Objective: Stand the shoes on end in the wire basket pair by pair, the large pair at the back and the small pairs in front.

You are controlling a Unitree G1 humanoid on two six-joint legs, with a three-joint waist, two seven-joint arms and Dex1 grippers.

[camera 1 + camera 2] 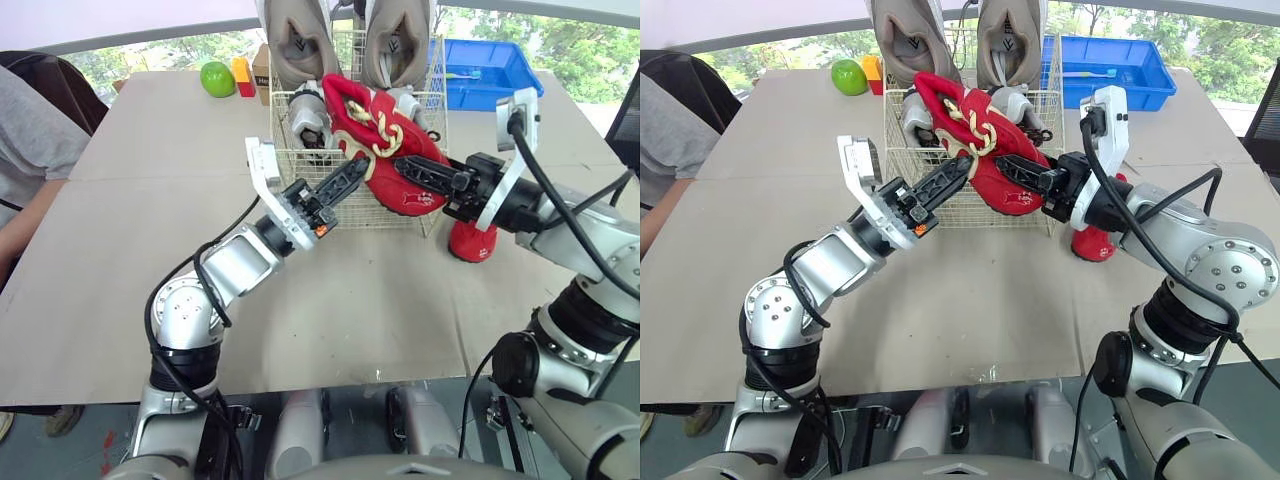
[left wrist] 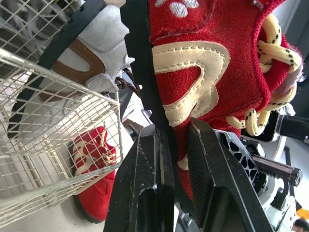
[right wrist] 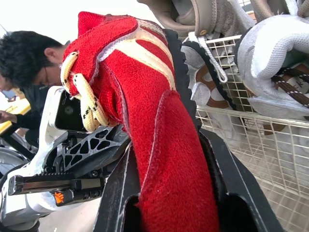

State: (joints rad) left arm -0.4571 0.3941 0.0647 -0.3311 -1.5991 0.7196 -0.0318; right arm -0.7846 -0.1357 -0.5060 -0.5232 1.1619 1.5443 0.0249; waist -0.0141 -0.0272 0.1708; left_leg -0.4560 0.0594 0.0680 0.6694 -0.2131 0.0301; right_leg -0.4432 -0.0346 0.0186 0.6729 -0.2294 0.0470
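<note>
A red shoe with cream laces (image 1: 372,128) hangs tilted over the front of the wire basket (image 1: 287,163), held from both sides. My left gripper (image 1: 353,177) is shut on its black sole and side (image 2: 203,72). My right gripper (image 1: 408,168) is shut on its lower body (image 3: 154,121). Two large beige shoes (image 1: 296,40) stand on end at the back of the basket. In front of them, inside the basket, are small grey-white shoes (image 1: 308,118). The other red shoe (image 1: 472,243) rests on the table just right of the basket, under my right arm.
A blue bin (image 1: 487,70) sits behind the basket on the right. A green apple (image 1: 217,78) and a small orange block (image 1: 243,76) lie at the back left. A person (image 1: 30,150) sits at the table's left edge.
</note>
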